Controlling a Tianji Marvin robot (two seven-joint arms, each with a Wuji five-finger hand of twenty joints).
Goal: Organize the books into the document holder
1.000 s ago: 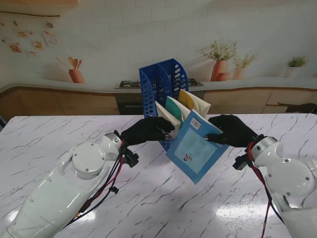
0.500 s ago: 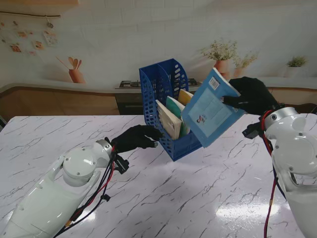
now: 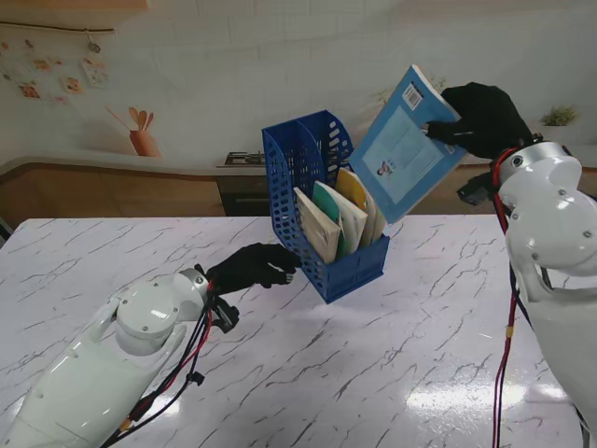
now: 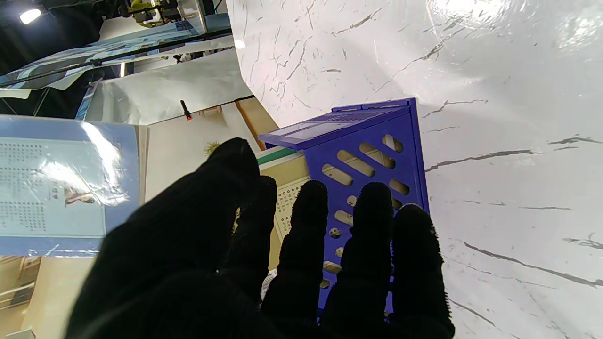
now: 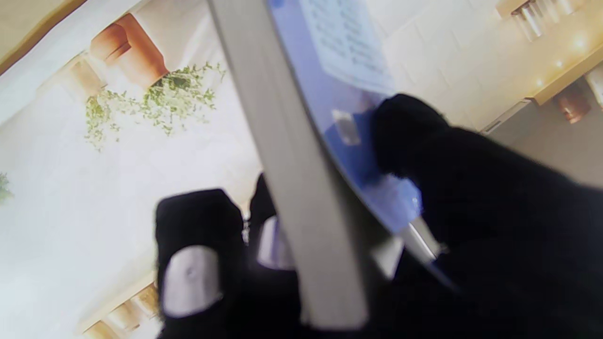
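A blue document holder (image 3: 312,168) stands tilted mid-table with three books (image 3: 340,219) leaning inside it. My right hand (image 3: 480,117) is shut on a light blue book (image 3: 403,145), held high and tilted above the holder's right side. In the right wrist view the book (image 5: 325,117) sits edge-on between thumb and fingers (image 5: 193,254). My left hand (image 3: 252,265) rests low by the holder's left wall, fingers spread and holding nothing. The left wrist view shows those fingers (image 4: 311,245) close to the perforated blue wall (image 4: 372,160), with the blue book (image 4: 61,183) off to one side.
The white marble table (image 3: 373,373) stretches around the holder. A kitchen backdrop with potted plants (image 3: 415,107) and a stove fills the far wall. My two white arms (image 3: 121,364) rise from the near corners.
My right hand has lifted the blue book from low in front of the holder up and to the right, above it. My left hand has drawn back slightly from the holder's left side.
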